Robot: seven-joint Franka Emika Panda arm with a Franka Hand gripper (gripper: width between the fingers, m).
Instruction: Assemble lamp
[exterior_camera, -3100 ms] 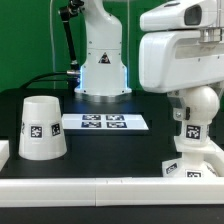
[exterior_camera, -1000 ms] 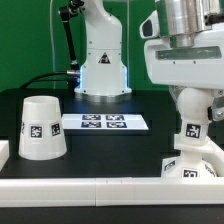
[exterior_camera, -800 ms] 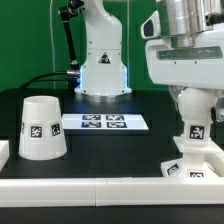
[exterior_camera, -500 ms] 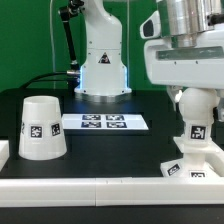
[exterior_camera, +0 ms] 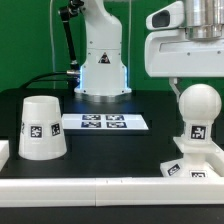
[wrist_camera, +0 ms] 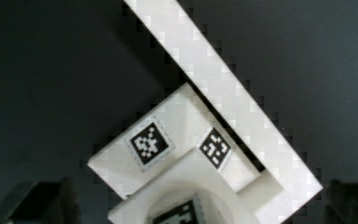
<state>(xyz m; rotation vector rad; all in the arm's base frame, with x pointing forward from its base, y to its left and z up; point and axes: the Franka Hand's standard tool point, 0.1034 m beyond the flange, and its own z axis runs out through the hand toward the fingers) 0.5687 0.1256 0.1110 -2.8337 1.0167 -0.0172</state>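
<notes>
The bulb (exterior_camera: 198, 112) is seen standing upright on the base (exterior_camera: 189, 167) at the exterior view's right, near the front edge, free of the gripper (exterior_camera: 190, 82) above it. The claw is open. The shade (exterior_camera: 41, 127) is placed well apart on the left. If the bulb is not seated fully, it could be tipped when the shade is lowered.

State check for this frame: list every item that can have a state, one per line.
Round white bulb: upright, neck down in the base, not held.
Low white blocky base: on the table, carrying the bulb.
White truncated-cone shade: standing alone, not mounted.
Gripper: raised above the bulb; jaws open.
</notes>
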